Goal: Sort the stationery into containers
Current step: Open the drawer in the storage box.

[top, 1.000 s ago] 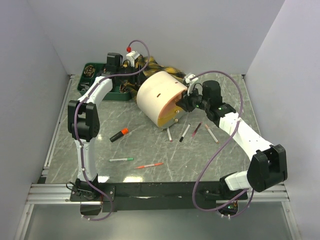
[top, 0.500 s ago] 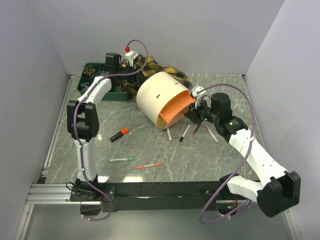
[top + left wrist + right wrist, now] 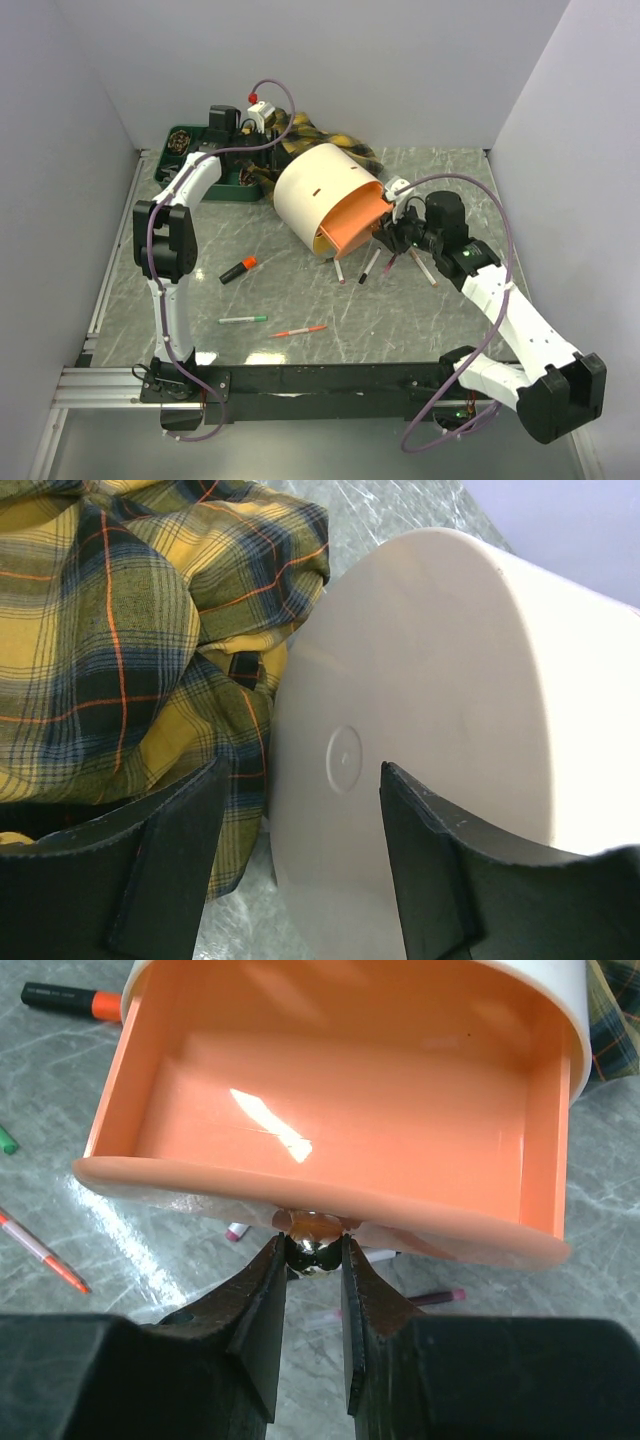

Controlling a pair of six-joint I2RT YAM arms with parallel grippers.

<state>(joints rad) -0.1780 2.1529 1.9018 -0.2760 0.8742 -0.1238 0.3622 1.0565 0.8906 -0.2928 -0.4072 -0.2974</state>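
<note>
Dark green plastic organiser tray point(image 3: 190, 165), rectangular w/ compartments, sits at the far-left corner of the grey marbled table point(image 3: 300, 295); contents too small to tell. By its right end the left gripper point(image 3: 300, 775) hangs behind the drum. Its matte black fingers are spread wide and hold nothing. They aim at the smooth, flat closed end of the cream drum point(image 3: 310, 190) and at the crumpled plaid cloth point(image 3: 120, 610), yellow-and-black, bunched against that end.

Centre-left on the table lies the black highlighter point(image 3: 238, 268), long axis diagonal, orange cap toward far-right. Nearer the front edge a thin white pen point(image 3: 243, 319) lies approx parallel to that edge, green tip to the right. Just right of it is a thin orange pen point(image 3: 300, 330), nearly parallel, slightly tilted.

Mid-table, the drum is a cylinder on its side, axis running far-left to near-right, open end facing near-right. A glossy orange tray point(image 3: 340, 1110), shallow w/ a rounded front lip, sticks partway out of that end. The right gripper point(image 3: 313, 1247) pinches the small shiny metal knob point(image 3: 313, 1230) under the lip, fingers narrow, one each side.

Four loose pens point(image 3: 370, 266) lie fanned on the table below the tray front, long axes roughly near-to-far.
</note>
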